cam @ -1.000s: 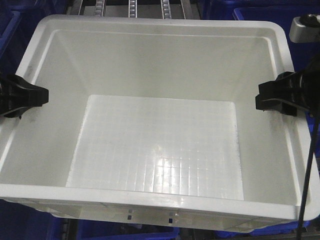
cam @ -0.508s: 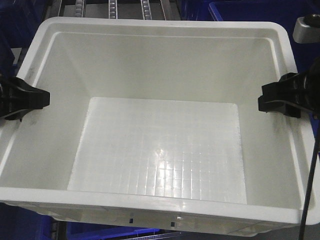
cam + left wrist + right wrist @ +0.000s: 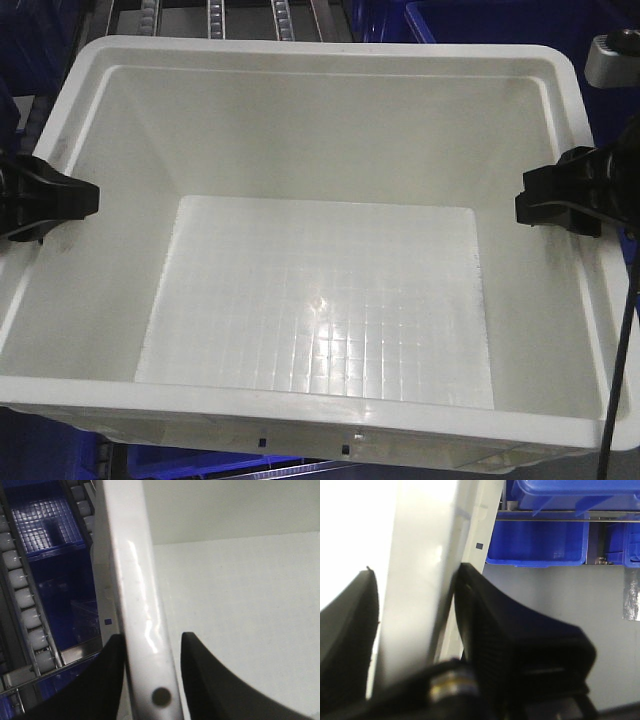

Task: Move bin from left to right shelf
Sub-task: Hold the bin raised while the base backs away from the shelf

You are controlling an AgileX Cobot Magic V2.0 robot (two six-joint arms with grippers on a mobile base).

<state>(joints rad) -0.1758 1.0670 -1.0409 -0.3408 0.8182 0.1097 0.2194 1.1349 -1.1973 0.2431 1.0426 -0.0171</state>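
Two side rims of the white bin (image 3: 300, 405), which fills the foreground between the arms, are clamped by the left gripper (image 3: 60, 197) and right gripper (image 3: 545, 197), one finger inside each wall, one outside. Roller rails (image 3: 215, 12) and blue bins (image 3: 480, 20) are seen just beyond the far rim.

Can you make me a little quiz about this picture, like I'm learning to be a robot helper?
1. True or false: the white bin has nothing inside it.
2. Where do the left gripper and right gripper hold it? A) its floor B) its side rims C) its front wall
3. Fill in: the other bins nearby are ____ in colour.
Key: 1 true; 2 B; 3 blue.
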